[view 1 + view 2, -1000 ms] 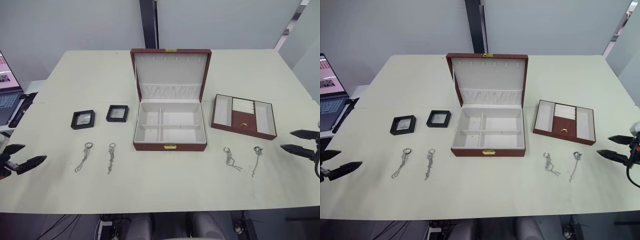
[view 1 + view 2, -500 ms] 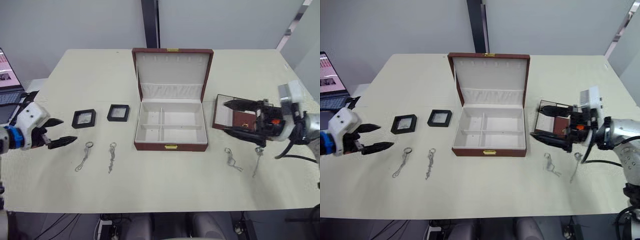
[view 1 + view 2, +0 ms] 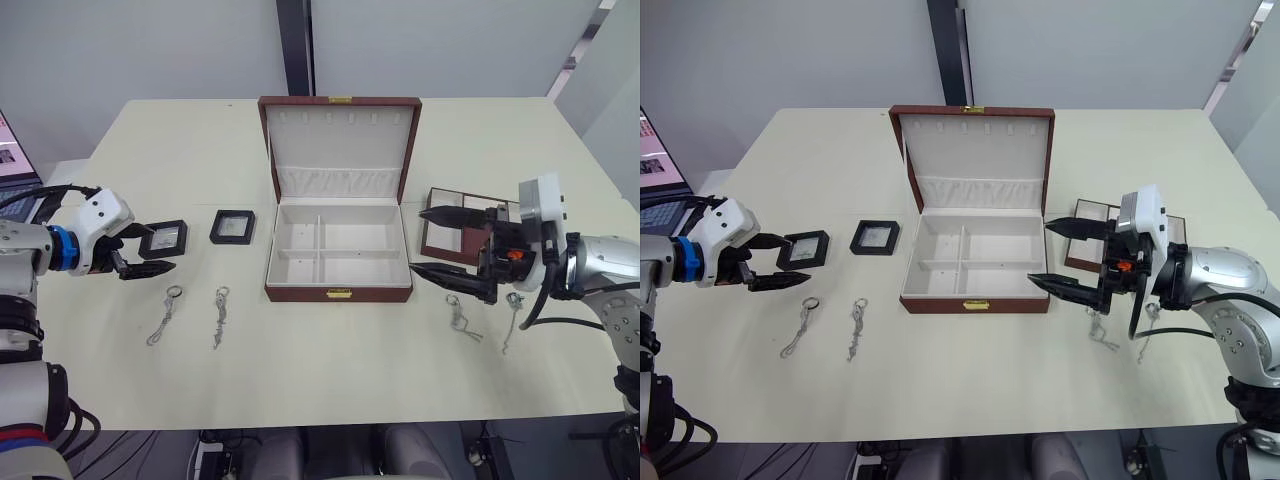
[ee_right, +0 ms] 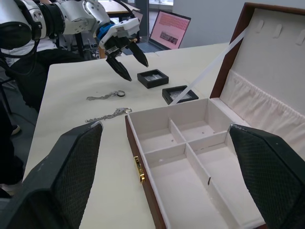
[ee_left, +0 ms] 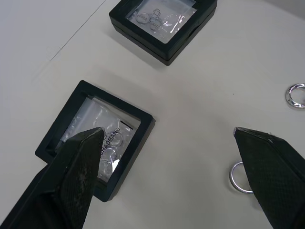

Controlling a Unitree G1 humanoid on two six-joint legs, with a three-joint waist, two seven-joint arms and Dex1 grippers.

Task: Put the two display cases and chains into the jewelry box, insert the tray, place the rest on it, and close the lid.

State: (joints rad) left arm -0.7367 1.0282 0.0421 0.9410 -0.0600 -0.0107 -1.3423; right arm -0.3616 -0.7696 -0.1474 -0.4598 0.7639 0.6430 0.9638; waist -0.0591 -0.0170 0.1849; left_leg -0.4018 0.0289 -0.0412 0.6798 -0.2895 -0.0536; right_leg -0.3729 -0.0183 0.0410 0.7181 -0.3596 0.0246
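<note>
Seeing from the head my left gripper [image 3: 148, 249] spread over the outer display case [image 3: 165, 238] left of the open jewelry box [image 3: 338, 255], right gripper [image 3: 432, 243] spread at its right wall; left wrist: finger [image 5: 78, 162] above that case.

Illumination is bright, even and diffuse from overhead: the pale counter [image 3: 330, 380] is uniformly lit with no hot spots, and objects cast only short, soft shadows beneath them. Specular glare is visible in the clear centres of the display cases [image 5: 97, 138] in the left wrist view, where crumpled film reflects white highlights. In both wrist views the near black fingers [image 4: 62, 183] render large and soft-edged, while background detail stays sharp.
</note>
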